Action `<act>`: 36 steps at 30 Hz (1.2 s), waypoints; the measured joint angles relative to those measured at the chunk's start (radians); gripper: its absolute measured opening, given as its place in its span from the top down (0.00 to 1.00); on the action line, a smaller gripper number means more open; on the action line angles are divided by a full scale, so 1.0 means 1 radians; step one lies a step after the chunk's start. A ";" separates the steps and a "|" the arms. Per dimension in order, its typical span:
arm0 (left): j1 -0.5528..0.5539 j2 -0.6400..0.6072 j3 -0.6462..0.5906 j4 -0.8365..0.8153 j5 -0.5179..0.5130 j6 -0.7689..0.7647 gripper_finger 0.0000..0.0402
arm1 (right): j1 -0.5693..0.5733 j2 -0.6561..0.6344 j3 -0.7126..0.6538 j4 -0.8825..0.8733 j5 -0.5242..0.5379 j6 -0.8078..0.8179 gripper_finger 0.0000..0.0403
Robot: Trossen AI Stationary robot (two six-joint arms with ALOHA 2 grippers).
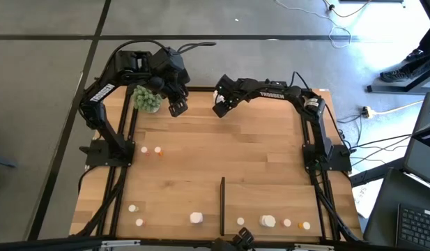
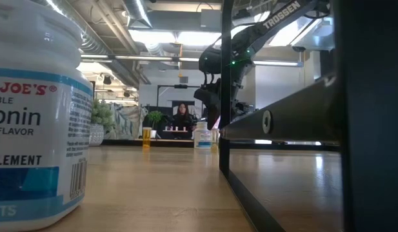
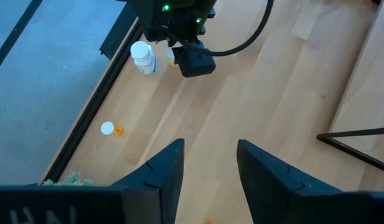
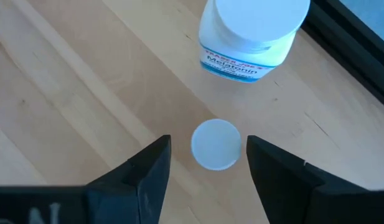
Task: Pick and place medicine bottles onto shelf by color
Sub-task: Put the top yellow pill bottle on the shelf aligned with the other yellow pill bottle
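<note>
My right gripper [image 4: 207, 152] is open above the far middle of the table [image 1: 220, 106]. Its fingers stand on either side of a small white-capped bottle [image 4: 215, 144] that stands upright on the wood, without touching it. A chunkier white bottle [image 4: 254, 34] stands just beyond it. My left gripper [image 3: 208, 155] is open and empty near the far left [image 1: 178, 104]. A small orange bottle [image 3: 109, 129] lies on the left side of the table. Two small bottles [image 1: 151, 149] stand at the left, and several bottles [image 1: 268, 221] stand along the near edge. The shelf's black strip [image 1: 222, 206] runs toward the near edge.
A green plant ball [image 1: 148, 98] sits at the far left corner beside my left gripper. A large white bottle [image 2: 31, 116] stands right in front of the low camera. Black frame rails [image 1: 120, 139] run along both table sides. A person [image 2: 182, 116] sits in the room beyond.
</note>
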 joint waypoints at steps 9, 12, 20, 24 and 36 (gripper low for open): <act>0.000 0.000 0.000 0.000 0.000 0.000 0.65 | 0.000 0.000 0.000 0.000 0.000 0.003 0.57; 0.000 0.000 0.000 0.000 0.000 0.000 0.65 | 0.000 0.000 0.000 0.000 0.001 0.003 0.60; 0.000 0.000 0.000 0.000 0.000 0.000 0.65 | 0.000 0.000 0.000 0.000 0.040 -0.001 0.60; 0.000 0.000 0.000 0.000 0.000 0.000 0.65 | 0.000 0.000 0.000 0.000 0.044 -0.002 0.60; 0.000 0.000 0.000 0.000 0.000 0.017 0.65 | 0.000 0.000 0.000 -0.001 0.034 -0.002 0.66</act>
